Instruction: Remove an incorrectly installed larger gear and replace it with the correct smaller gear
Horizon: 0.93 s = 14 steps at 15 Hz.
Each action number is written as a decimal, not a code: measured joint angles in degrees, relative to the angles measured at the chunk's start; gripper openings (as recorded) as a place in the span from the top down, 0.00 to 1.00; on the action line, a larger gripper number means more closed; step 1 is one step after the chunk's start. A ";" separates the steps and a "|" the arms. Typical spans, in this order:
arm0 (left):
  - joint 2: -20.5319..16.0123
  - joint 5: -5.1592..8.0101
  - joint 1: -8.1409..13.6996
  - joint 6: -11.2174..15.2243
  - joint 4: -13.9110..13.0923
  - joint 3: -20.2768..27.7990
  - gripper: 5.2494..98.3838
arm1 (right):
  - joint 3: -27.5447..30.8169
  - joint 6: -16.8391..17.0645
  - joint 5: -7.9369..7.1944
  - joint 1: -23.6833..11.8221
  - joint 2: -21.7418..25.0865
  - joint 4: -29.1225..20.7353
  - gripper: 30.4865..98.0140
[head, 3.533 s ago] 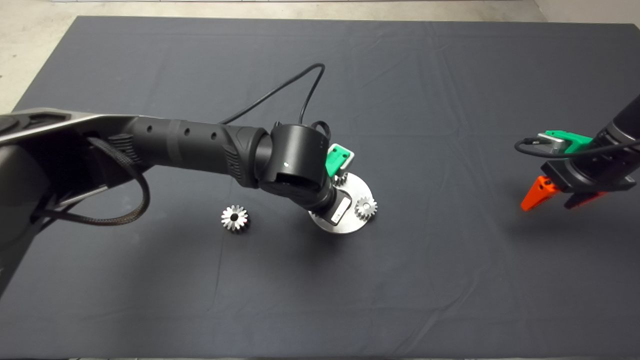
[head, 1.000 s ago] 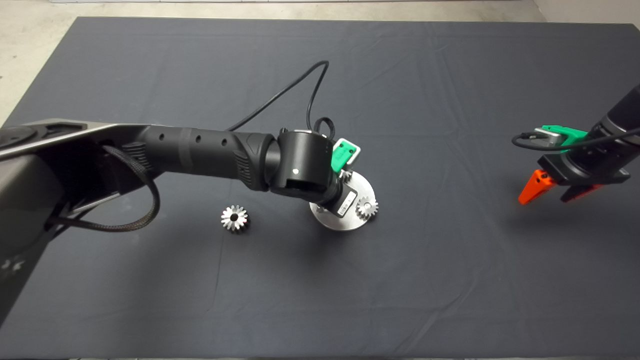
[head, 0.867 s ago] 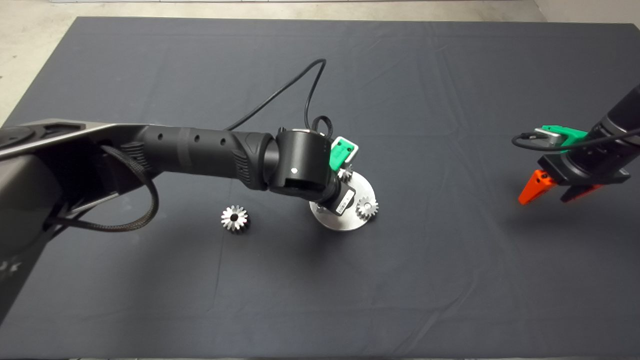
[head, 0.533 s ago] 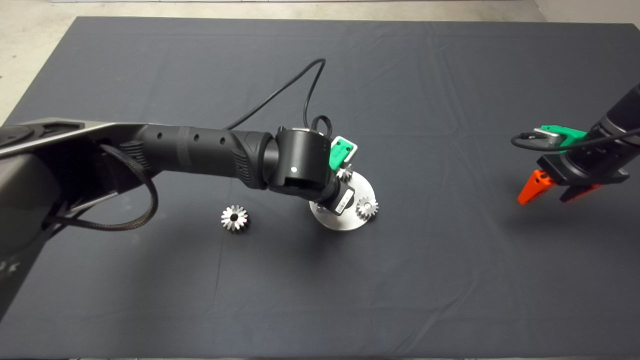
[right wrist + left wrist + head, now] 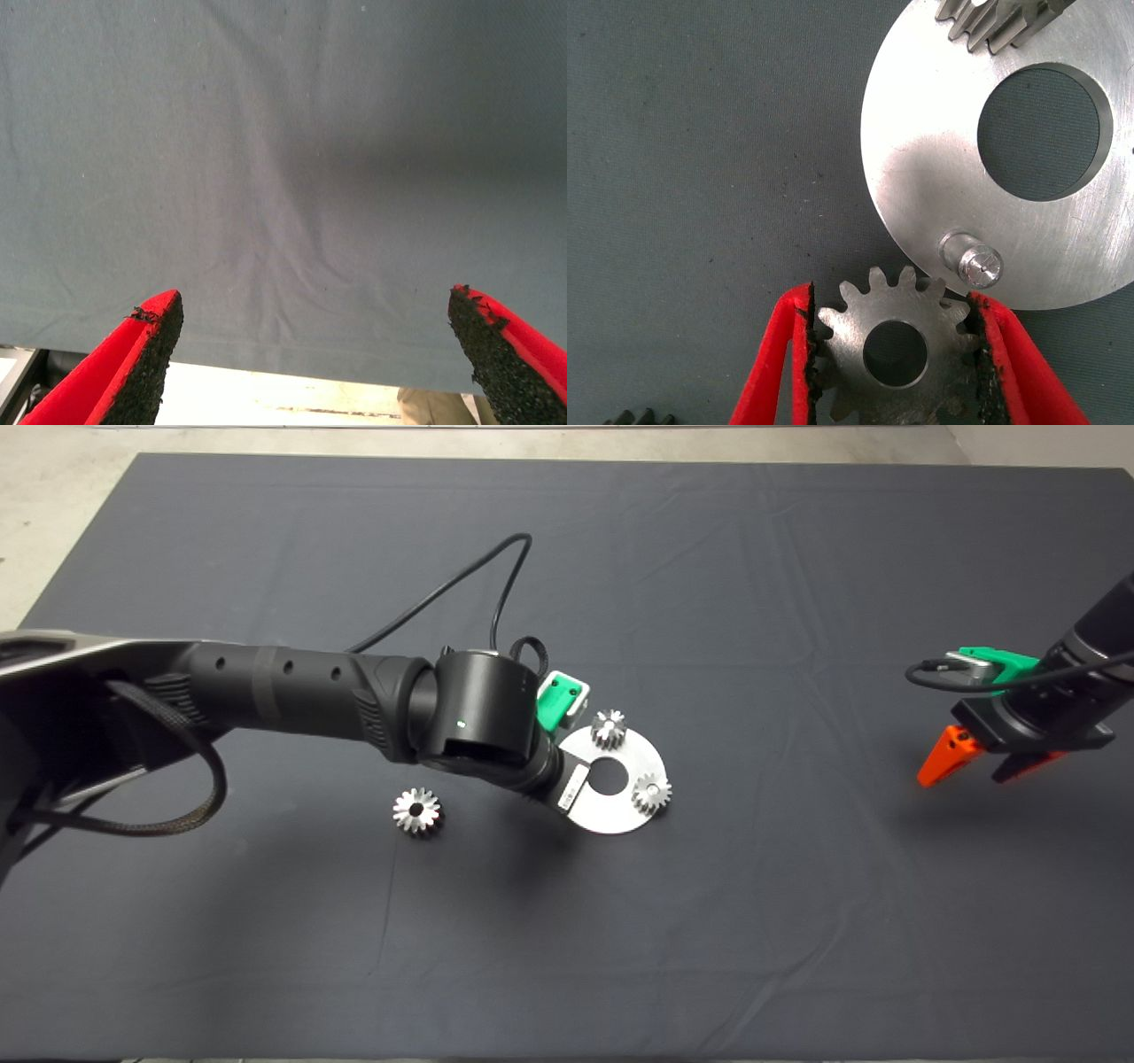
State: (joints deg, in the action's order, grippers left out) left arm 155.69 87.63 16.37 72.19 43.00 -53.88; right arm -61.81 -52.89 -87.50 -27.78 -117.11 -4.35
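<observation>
1. The smaller gear [image 5: 895,354] sits clamped between the pads of your left gripper [image 5: 892,299]. It is off the plate, its teeth just overlapping the plate's rim beside the bare pin [image 5: 970,263].
2. What changed: half a second ago your left wrist hung over the round steel plate [image 5: 611,815]. Now the arm has pulled back toward the left and the plate's centre hole shows.
3. My read: the gear came away with the fingers, so it is not seated on the pin and the swap isn't done. You need another pass, hole lined up over the pin before you let go.
4. The larger gear [image 5: 416,812] lies flat on the mat [image 5: 797,558], well apart from the plate, so the removal half looks finished.
5. Two look-alike small gears [image 5: 609,729] [image 5: 651,791] stay on the plate. Don't knock them on the retry.
6. Your right gripper [image 5: 974,766] hovers idle over the mat's right side, fingers spread wide, holding nothing.
</observation>
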 measured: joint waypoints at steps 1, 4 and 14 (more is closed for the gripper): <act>0.00 -0.02 0.02 0.05 -0.09 0.05 0.73 | -0.29 0.00 0.05 0.00 -0.36 0.00 0.28; 0.16 -0.17 0.00 0.18 -0.24 0.05 0.73 | -0.62 0.01 -0.04 0.00 -0.55 0.00 0.28; 1.74 -0.17 0.32 -0.62 -0.37 -3.84 0.77 | -0.62 0.01 0.00 0.00 -1.21 0.00 0.28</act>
State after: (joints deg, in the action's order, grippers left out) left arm 157.43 87.46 16.69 71.57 42.63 -57.72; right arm -62.43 -52.88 -87.50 -27.78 -118.32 -4.35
